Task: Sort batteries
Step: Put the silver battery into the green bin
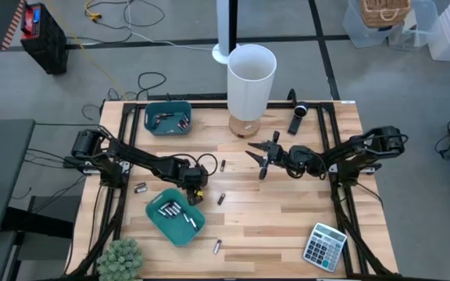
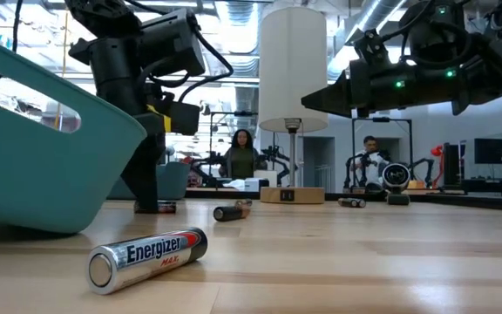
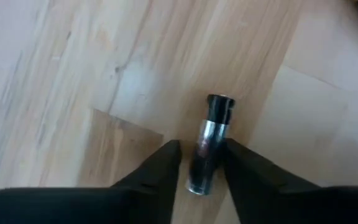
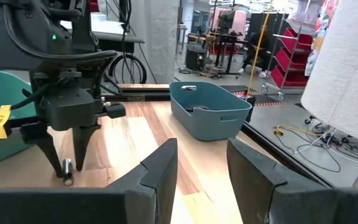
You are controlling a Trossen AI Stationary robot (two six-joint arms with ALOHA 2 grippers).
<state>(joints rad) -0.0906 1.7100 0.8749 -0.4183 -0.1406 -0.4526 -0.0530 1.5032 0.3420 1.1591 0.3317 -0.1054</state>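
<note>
My left gripper (image 3: 201, 147) points down at the wooden table just off the far right corner of the near teal bin (image 1: 174, 216) and is closing around a dark battery (image 3: 211, 127) with a silvery band. My right gripper (image 1: 260, 160) hovers open above the table's middle, its fingers toward the left arm, touching nothing. Loose batteries lie on their sides on the table (image 1: 223, 165) (image 1: 220, 198) (image 1: 217, 246) (image 1: 140, 187); the nearest shows big in the low view (image 2: 146, 257). Both the near bin and the far teal bin (image 1: 168, 117) hold several batteries. My left gripper has the battery between its two fingers (image 3: 169, 163), not yet gripped, near one end (image 3: 197, 177); the rest reaches out past them to the capped end (image 3: 219, 102). The fingers come from above, pointing down, across the battery. The battery lies on the tabletop, not yet lifted.
A white lamp on a wooden base (image 1: 251, 82) stands at the far middle, with a black oblong device (image 1: 298, 117) to its right. A calculator (image 1: 324, 246) lies at the near right corner and a small plant (image 1: 122, 259) at the near left. Bare wood shows at the near middle.
</note>
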